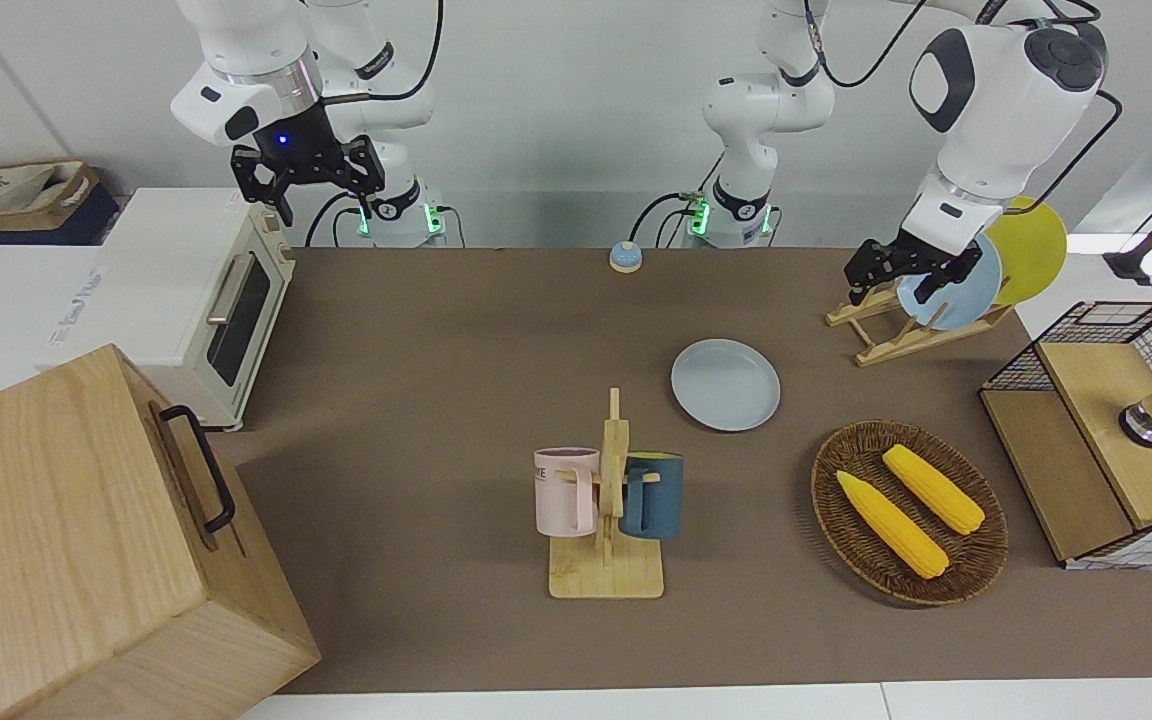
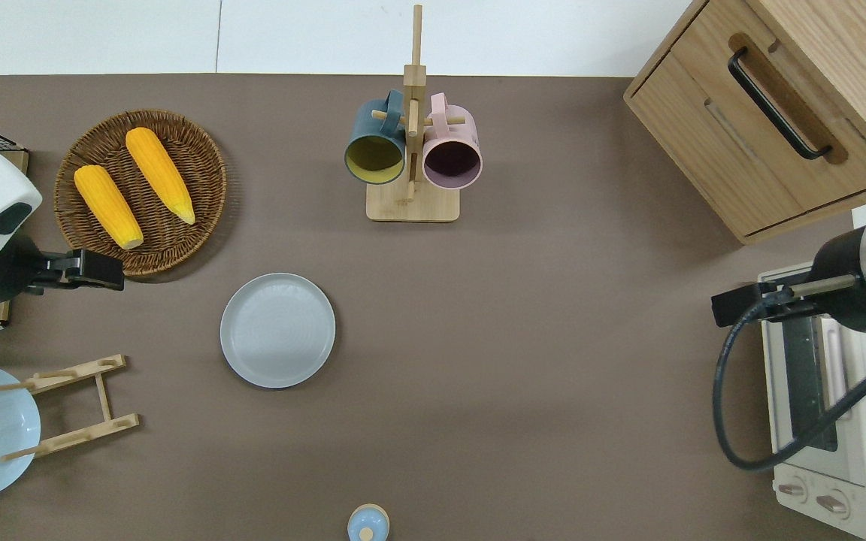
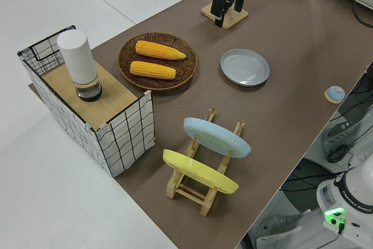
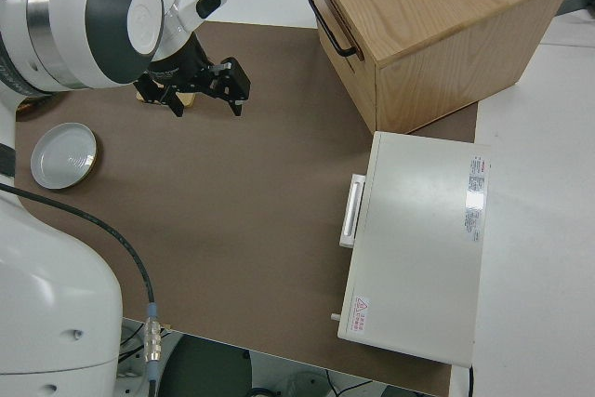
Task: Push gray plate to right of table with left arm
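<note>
The gray plate (image 1: 725, 385) lies flat on the brown table (image 1: 436, 400), about midway along it; it also shows in the overhead view (image 2: 277, 330), the left side view (image 3: 245, 67) and the right side view (image 4: 63, 155). My left gripper (image 1: 893, 285) is open and empty, up in the air. From overhead the left gripper (image 2: 106, 272) is over the table at the wicker basket's rim, apart from the plate, toward the left arm's end. It also shows in the left side view (image 3: 224, 13). My right gripper (image 1: 321, 190) is open, and its arm is parked.
A wicker basket (image 1: 976, 560) with two corn cobs and a plate rack (image 1: 876, 345) with a sky-blue and a yellow plate stand at the left arm's end. A mug rack (image 1: 608, 570) stands farther from the robots than the plate. A toaster oven (image 1: 201, 300) and a wooden cabinet (image 1: 86, 540) stand at the right arm's end.
</note>
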Controlling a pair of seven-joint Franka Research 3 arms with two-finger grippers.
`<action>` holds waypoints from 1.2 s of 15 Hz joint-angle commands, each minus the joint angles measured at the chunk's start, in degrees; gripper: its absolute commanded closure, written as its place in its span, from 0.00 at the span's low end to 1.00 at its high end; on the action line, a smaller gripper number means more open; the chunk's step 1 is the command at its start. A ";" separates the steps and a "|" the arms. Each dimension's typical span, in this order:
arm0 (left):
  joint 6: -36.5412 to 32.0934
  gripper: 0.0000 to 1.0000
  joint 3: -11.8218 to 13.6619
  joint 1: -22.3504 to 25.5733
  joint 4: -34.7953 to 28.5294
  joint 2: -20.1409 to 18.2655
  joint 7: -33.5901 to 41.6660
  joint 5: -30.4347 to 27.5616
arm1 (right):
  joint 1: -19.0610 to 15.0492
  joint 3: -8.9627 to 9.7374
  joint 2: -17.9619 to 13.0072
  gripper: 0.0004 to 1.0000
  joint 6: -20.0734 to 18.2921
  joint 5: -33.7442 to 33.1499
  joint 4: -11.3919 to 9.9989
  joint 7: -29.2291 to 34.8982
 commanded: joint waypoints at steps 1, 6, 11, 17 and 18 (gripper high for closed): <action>-3.69 0.00 0.71 1.09 0.23 -0.20 1.40 -0.15 | -1.15 0.86 -0.17 0.02 -0.84 0.59 0.46 0.14; -3.89 0.00 0.63 0.92 0.05 -0.21 2.11 0.01 | -1.15 0.86 -0.17 0.02 -0.84 0.59 0.46 0.05; -3.89 0.00 0.54 0.83 -0.39 -0.30 2.11 0.28 | -1.15 0.77 -0.17 0.02 -0.84 0.59 0.46 0.05; -4.07 0.00 0.54 0.48 -2.41 -0.74 2.11 -0.07 | -1.15 0.77 -0.17 0.02 -0.84 0.59 0.46 0.14; -3.98 0.00 0.54 0.39 -2.67 -0.74 2.02 -0.16 | -1.15 0.77 -0.17 0.02 -0.92 0.59 0.46 0.05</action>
